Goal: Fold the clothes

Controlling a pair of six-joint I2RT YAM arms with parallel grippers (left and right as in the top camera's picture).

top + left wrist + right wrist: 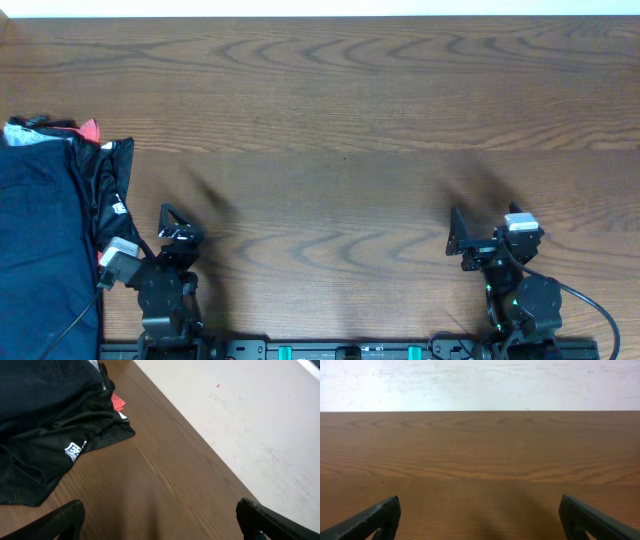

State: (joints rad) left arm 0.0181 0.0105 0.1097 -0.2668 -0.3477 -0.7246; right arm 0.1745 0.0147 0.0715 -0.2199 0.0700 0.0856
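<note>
A pile of dark clothes [45, 230] lies at the table's left edge: a navy garment on top and a black mesh garment with a small white logo [110, 185], with a bit of red cloth [90, 128] at the back. The pile also shows in the left wrist view [45, 415], with the logo [73, 450] near its edge. My left gripper [172, 225] is open and empty, just right of the pile, its fingers wide apart over bare wood [160, 517]. My right gripper [462, 240] is open and empty at the front right, over bare wood [480, 515].
The wooden table [340, 120] spreads between and beyond the two arms. Its far edge meets a white wall [480, 382]. The white wall shows past the table edge in the left wrist view [250, 420]. A cable [600, 310] runs by the right arm's base.
</note>
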